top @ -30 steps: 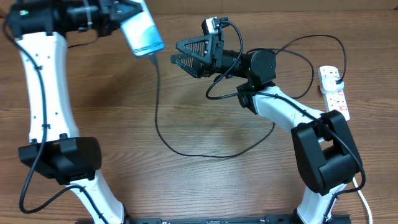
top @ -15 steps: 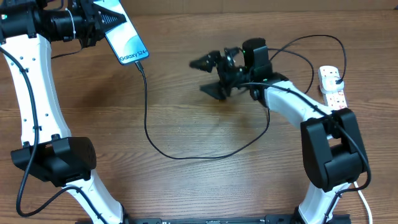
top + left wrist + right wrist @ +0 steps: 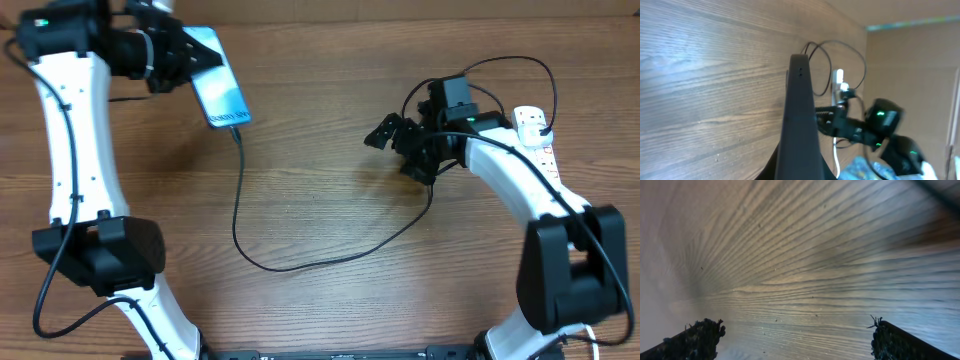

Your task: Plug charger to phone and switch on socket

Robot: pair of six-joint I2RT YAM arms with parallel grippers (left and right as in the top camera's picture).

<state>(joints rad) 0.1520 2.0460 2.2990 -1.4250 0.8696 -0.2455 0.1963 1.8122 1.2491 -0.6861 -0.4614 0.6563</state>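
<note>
The left end effector (image 3: pixel 180 55) is closed on the phone (image 3: pixel 222 92), gripping it at its upper end and holding it up off the bench (image 3: pixel 330 100). The lit blue screen faces the overhead camera, and the free end slants away from the fingers toward the middle of the bench. In the left wrist view the phone (image 3: pixel 800 125) shows edge-on as a dark slab rising from between the fingers.

The charger (image 3: pixel 236 200) meets the phone at the end farthest from the left end effector. From there the thin black cable drops to the bench, curves in a wide loop below both end effectors and climbs toward the right arm. It passes beside the right end effector (image 3: pixel 400 150) and arcs on to the socket (image 3: pixel 545 152).

The right end effector stands open – in the right wrist view its two fingertips (image 3: pixel 695 340) sit at the lower corners with only wood grain between them. It holds nothing and hovers over the bench.

The socket lies behind the right end effector, just beyond the white arm link that partly covers it, with a white adapter seated in its far outlet – well apart from the phone and the left end effector
</note>
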